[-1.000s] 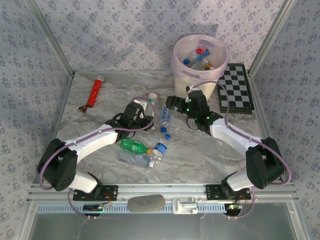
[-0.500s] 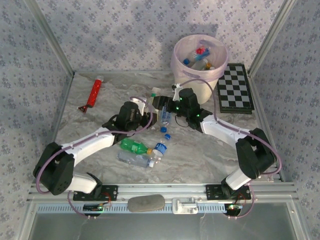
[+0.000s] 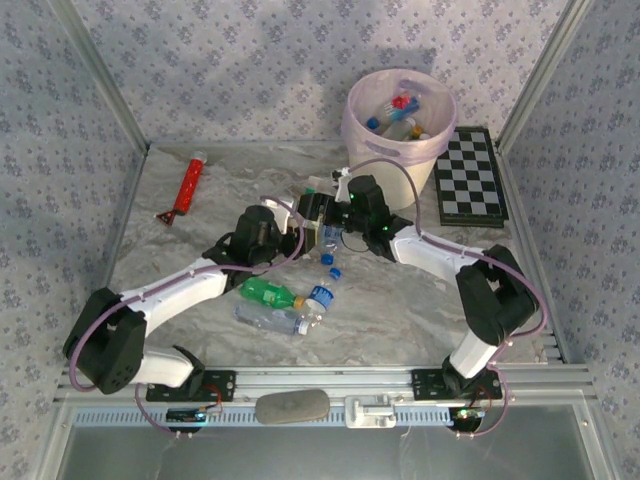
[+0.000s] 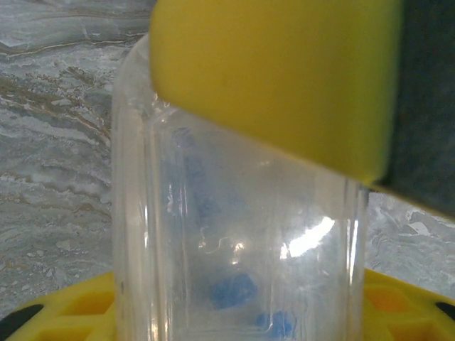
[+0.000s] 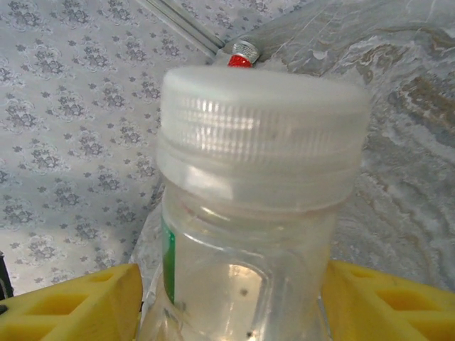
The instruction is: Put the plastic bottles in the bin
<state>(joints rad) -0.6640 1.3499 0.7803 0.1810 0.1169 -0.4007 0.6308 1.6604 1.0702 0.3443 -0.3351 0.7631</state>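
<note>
No legible text on anything.

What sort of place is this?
Probably a robot test cell, not a home: two arms bolted to a metal rail, patterned panels boxing in the table, plastic bottles and a bin laid out.

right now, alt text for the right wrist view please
Close-up of a clear plastic bottle with a white cap, between the yellow fingers of the right gripper. Behind it, marbled table and patterned wall.
</note>
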